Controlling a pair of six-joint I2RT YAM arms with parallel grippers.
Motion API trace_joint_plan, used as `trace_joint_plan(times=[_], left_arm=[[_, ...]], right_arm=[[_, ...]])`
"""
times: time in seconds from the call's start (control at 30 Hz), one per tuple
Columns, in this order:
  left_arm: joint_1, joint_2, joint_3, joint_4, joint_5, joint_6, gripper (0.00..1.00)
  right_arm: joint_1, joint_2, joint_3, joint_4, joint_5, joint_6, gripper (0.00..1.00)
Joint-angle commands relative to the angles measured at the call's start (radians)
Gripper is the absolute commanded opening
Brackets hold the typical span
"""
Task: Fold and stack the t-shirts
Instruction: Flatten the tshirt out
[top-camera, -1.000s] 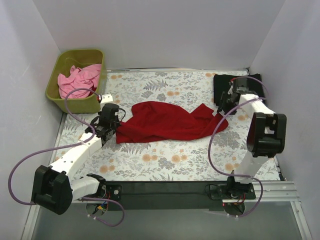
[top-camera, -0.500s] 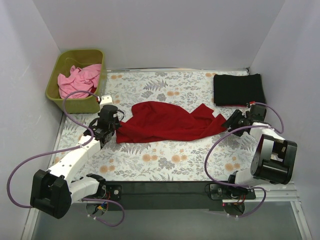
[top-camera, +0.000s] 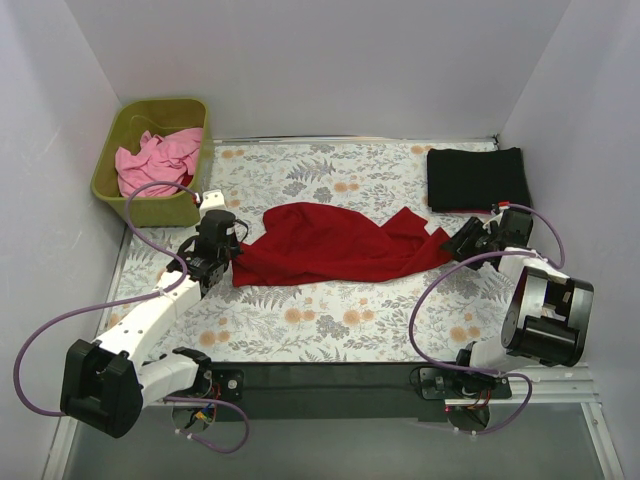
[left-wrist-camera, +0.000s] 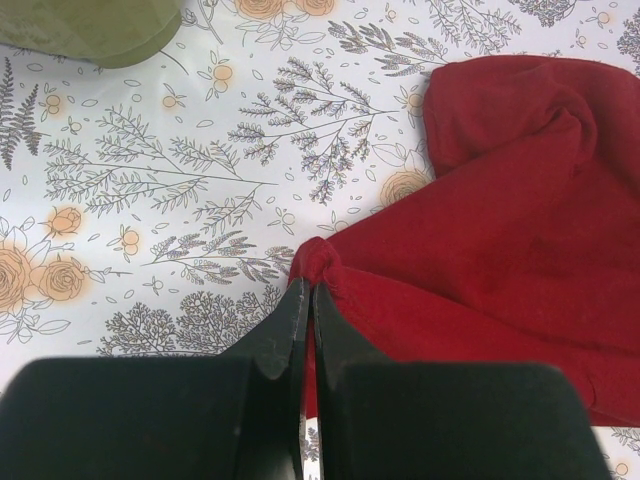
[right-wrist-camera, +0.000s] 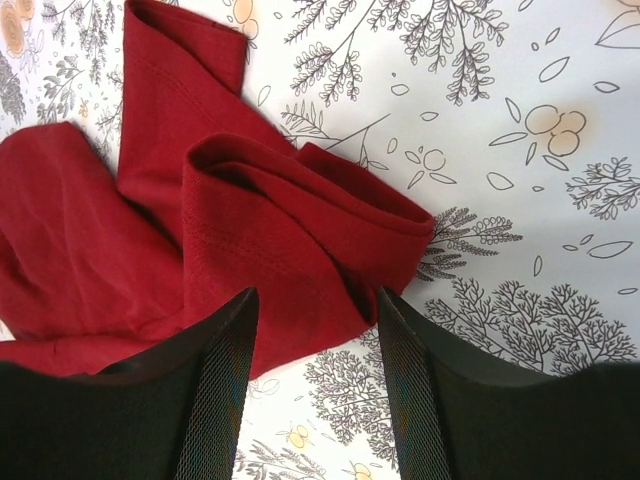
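The dark red t-shirt (top-camera: 335, 243) lies crumpled across the middle of the floral cloth. My left gripper (top-camera: 230, 255) is shut on its left corner (left-wrist-camera: 318, 262), pinching a small bunch of cloth between the fingertips. My right gripper (top-camera: 455, 244) is open just above the shirt's right end (right-wrist-camera: 300, 230), its fingers (right-wrist-camera: 215, 390) straddling the folded hem without touching it. The black t-shirt (top-camera: 477, 178) lies folded at the back right. The light pink t-shirt (top-camera: 155, 160) is bunched in the olive-green bin (top-camera: 118, 185).
The bin stands at the back left, its corner showing in the left wrist view (left-wrist-camera: 95, 28). White walls close in the sides and back. Purple cables (top-camera: 150, 205) loop from both arms. The table's dark front edge (top-camera: 330, 375) runs between the arm bases.
My right arm came off the black shirt at the back right, swung down to the red shirt's right end, then edged slightly closer. The left gripper stayed shut on the left corner.
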Motion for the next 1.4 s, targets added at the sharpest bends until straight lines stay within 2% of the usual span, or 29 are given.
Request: trace_joint_plan(times=[0.0, 0.2, 0.3, 0.4, 0.53, 0.63, 0.8, 0.97, 1.07, 1.37], left_arm=[[0.005, -0.03, -0.009, 0.02, -0.004, -0.004, 0.0], [0.005, -0.03, -0.008, 0.02, -0.001, -0.004, 0.0], [0.006, -0.028, -0.009, 0.02, -0.001, -0.003, 0.0], [0.005, -0.027, -0.008, 0.02, -0.003, 0.0, 0.0], [0.006, -0.027, -0.008, 0.02, -0.004, -0.001, 0.0], [0.005, -0.028, 0.001, 0.017, -0.001, 0.0, 0.0], [0.011, -0.027, 0.104, -0.058, -0.041, 0.006, 0.0], [0.014, -0.031, 0.201, -0.106, 0.02, -0.017, 0.0], [0.012, -0.059, 0.178, -0.12, 0.051, -0.055, 0.0], [0.014, -0.117, -0.043, -0.031, 0.147, -0.096, 0.0]], right_arm=[[-0.003, 0.007, -0.01, 0.036, 0.009, -0.011, 0.49], [-0.003, 0.036, -0.014, 0.085, 0.013, -0.02, 0.48], [-0.003, 0.039, -0.017, 0.111, -0.027, -0.01, 0.44], [-0.003, 0.03, -0.023, 0.112, -0.038, -0.005, 0.34], [-0.003, -0.04, -0.036, 0.102, -0.041, 0.004, 0.1], [-0.003, -0.12, -0.033, 0.062, -0.032, 0.027, 0.01], [-0.003, -0.235, 0.037, -0.076, 0.017, 0.044, 0.01], [-0.003, -0.24, 0.117, -0.162, -0.021, 0.035, 0.04], [-0.003, -0.237, 0.065, -0.162, -0.029, 0.029, 0.05], [-0.003, -0.16, -0.04, -0.103, -0.029, 0.006, 0.06]])
